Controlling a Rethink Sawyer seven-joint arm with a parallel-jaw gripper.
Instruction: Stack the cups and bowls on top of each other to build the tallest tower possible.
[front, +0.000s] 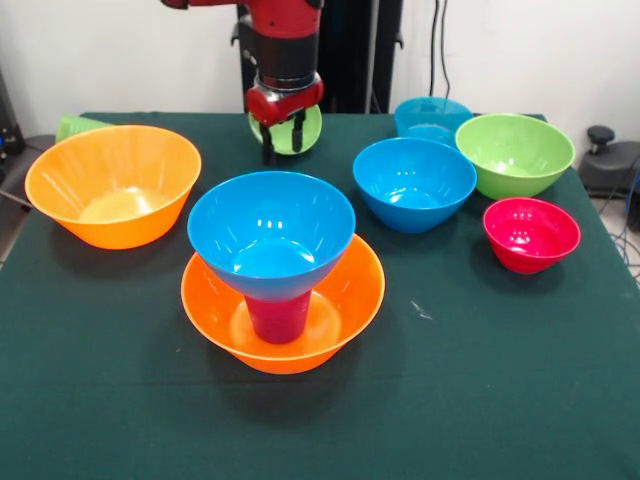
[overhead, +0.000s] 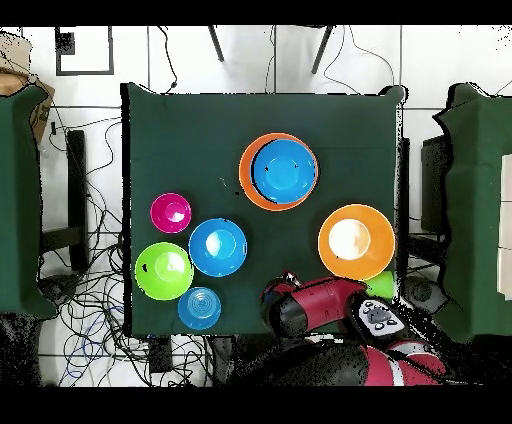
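Near table centre: tower (front: 275, 275) so far is a glossy blue plastic bowl (front: 271, 228) on an upright magenta cup (front: 279, 315) in a wide orange bowl (front: 340, 320). Fingers (front: 284, 133) wide open, empty (over lime green bowl (front: 306, 136)). Next: grasp that bowl's rim.

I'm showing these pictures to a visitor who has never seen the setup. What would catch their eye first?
Probably the tower near the table's middle: a blue bowl perched on a purple-magenta cup standing in an orange bowl. Next, the red arm's gripper hanging over a lime green bowl at the far edge, and the loose bowls on both sides.
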